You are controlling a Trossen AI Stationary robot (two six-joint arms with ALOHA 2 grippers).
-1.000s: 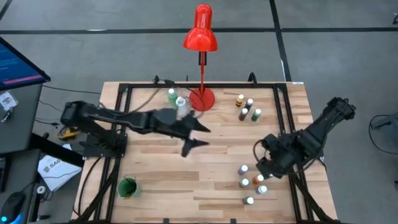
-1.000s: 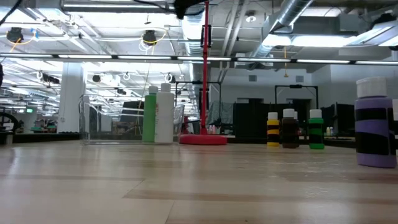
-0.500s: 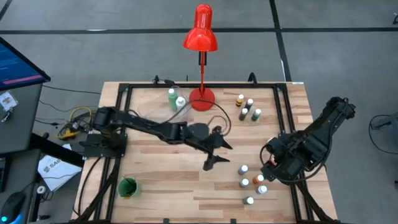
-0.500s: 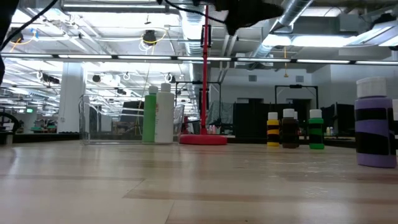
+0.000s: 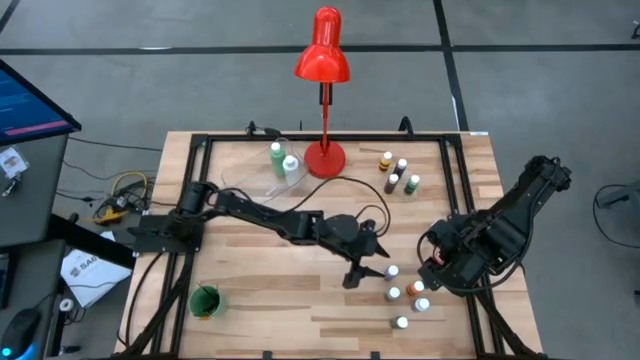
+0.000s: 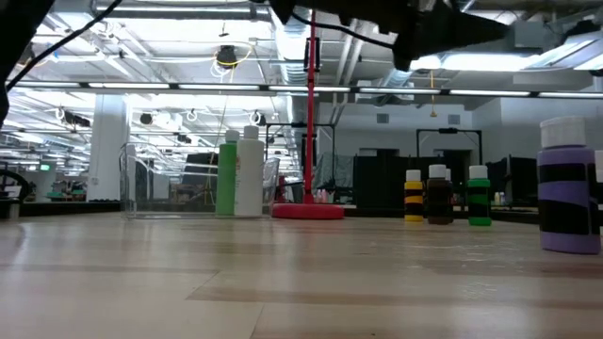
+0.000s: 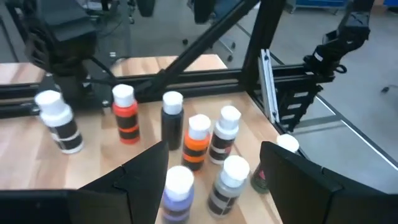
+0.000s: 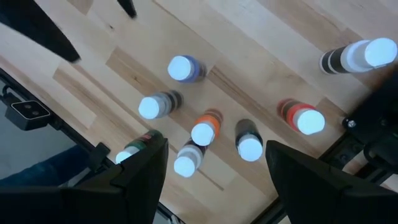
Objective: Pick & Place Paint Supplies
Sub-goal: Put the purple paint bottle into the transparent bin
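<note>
Wooden table [image 5: 250, 250], red lamp [image 5: 322, 60] behind, left hand [image 5: 368, 268] open, empty, beside paint bottles [image 5: 392, 272].

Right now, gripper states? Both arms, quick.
Left gripper: open, empty, by the purple bottle.
Right gripper: open, empty, above the bottle cluster.

You're seeing white-capped bottles by the right gripper: orange bottle [image 7: 198, 142], red bottle [image 7: 125, 114], purple bottle [image 7: 178, 188], all w/ black bands.

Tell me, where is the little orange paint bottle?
The orange paint bottle stands in the bottle cluster on the table's right side, between the red bottle and the purple bottle.
</note>
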